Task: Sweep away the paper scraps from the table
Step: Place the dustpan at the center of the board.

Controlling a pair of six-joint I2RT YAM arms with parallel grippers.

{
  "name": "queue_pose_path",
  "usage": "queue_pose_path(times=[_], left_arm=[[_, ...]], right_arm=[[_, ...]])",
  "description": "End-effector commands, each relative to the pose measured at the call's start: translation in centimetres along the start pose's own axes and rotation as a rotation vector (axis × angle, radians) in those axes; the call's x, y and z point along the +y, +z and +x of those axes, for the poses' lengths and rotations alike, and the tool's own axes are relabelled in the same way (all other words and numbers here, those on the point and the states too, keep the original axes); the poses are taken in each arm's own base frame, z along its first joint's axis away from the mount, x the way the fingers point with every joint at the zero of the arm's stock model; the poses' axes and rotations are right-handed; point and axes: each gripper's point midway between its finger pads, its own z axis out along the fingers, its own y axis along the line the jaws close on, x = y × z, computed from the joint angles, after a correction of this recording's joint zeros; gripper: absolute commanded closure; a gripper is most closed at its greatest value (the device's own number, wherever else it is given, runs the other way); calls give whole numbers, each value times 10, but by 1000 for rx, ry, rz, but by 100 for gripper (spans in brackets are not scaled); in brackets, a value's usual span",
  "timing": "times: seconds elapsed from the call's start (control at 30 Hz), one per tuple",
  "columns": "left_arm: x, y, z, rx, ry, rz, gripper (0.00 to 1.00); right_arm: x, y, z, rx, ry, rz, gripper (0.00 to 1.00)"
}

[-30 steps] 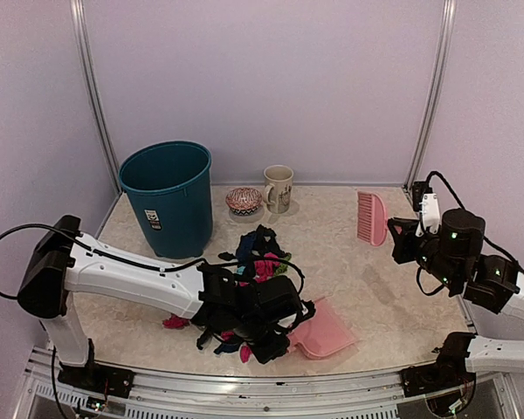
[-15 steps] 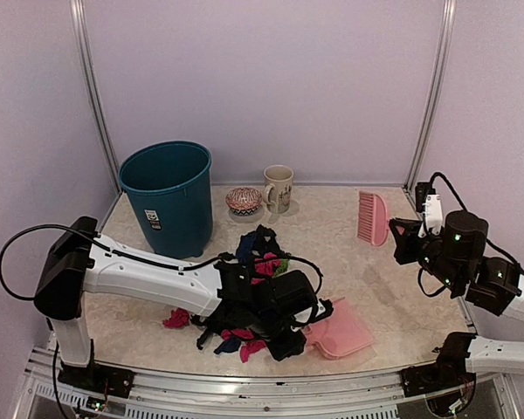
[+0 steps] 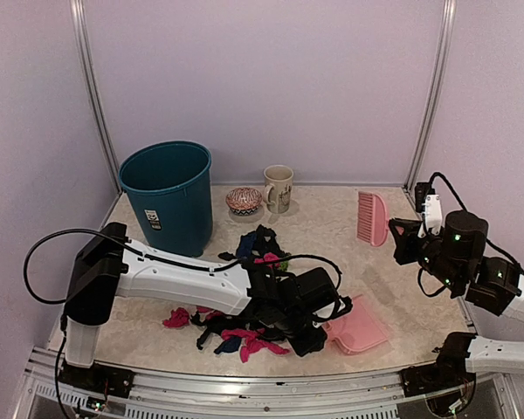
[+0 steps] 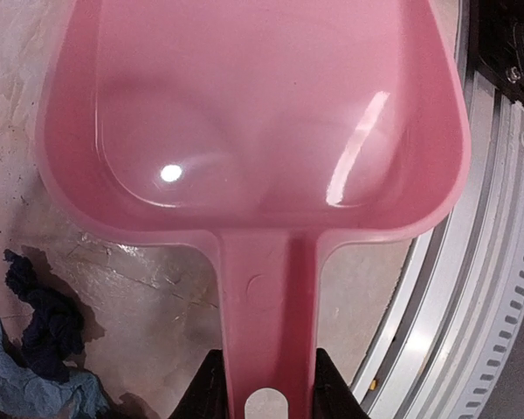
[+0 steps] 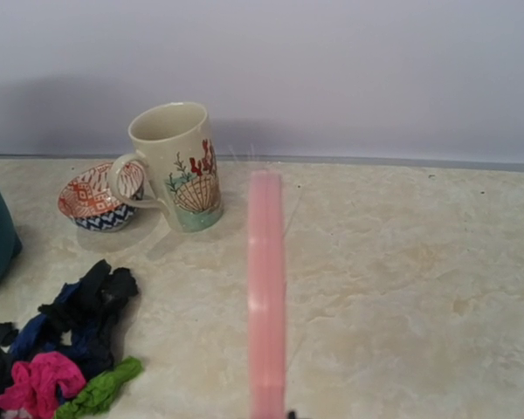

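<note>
The paper scraps lie in a heap at mid-table (image 3: 260, 248) and in a looser spread near the front (image 3: 237, 336), with one magenta piece further left (image 3: 176, 317). My left gripper (image 3: 325, 321) is shut on the handle of the pink dustpan (image 3: 360, 325), which lies flat on the table (image 3: 402, 297) right of the scraps. In the left wrist view the gripper (image 4: 266, 397) clamps the dustpan (image 4: 244, 113); its pan holds nothing, and navy scraps (image 4: 37, 319) lie at lower left. My right gripper (image 3: 400, 236) holds the pink brush (image 3: 371, 218) at the right. The brush shows edge-on in the right wrist view (image 5: 266, 288).
A teal bin (image 3: 168, 196) stands at the back left. A patterned bowl (image 3: 244, 201) and a shell-printed mug (image 3: 279, 188) stand by the back wall, also in the right wrist view: bowl (image 5: 94, 196), mug (image 5: 176, 166). The metal front rail (image 4: 476, 288) runs just beside the dustpan.
My left arm has slid right along the front with the dustpan, uncovering scraps behind it. The right arm with the brush has barely moved.
</note>
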Motion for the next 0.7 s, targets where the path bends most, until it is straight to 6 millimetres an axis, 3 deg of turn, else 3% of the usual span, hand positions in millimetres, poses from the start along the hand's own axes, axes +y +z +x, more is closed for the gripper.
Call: queue_pose_path(times=[0.0, 0.67], left_arm=[[6, 3, -19, -30, 8, -8, 98], [24, 24, -30, -57, 20, -107, 86]], right_arm=[[-4, -4, -11, -34, 11, 10, 100], [-13, -14, -15, -57, 24, 24, 100]])
